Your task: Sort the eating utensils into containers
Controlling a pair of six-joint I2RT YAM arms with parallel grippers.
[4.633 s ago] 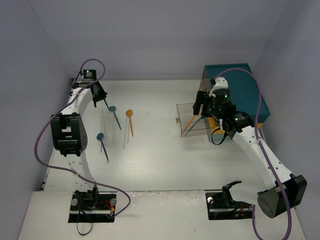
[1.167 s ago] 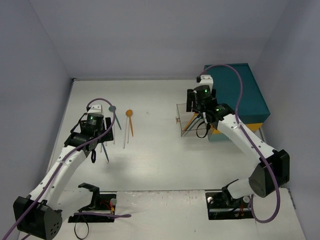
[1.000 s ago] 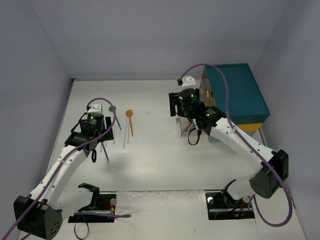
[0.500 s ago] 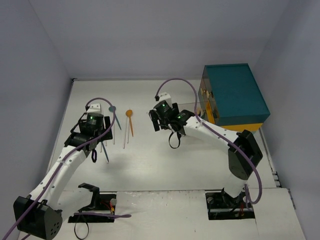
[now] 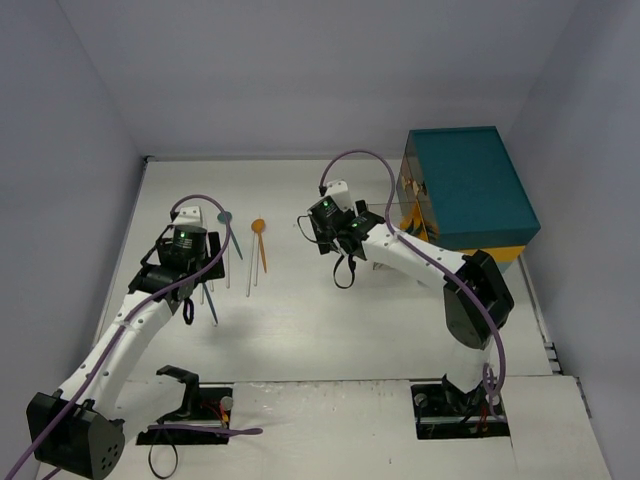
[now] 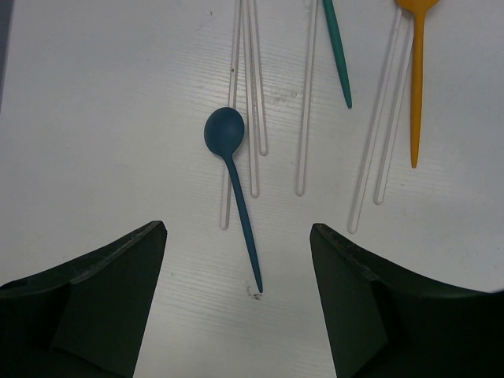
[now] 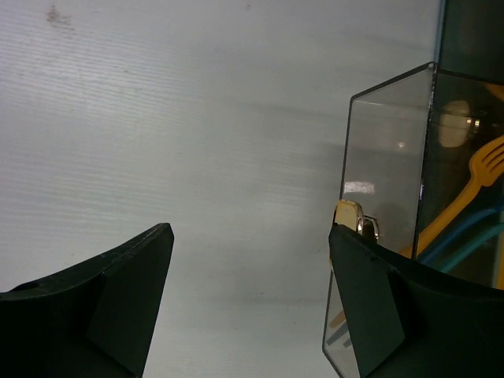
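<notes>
While clear utensils crowd blue spoon | teal chest beside clear container

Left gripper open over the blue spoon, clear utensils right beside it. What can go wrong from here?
1. The blue spoon lies among clear utensils, overlapping one; the open left gripper may pinch a clear one too or scatter them.
2. In its wrist view the open right gripper sits close to the clear container corner; a sideways swing might knock it.
</notes>
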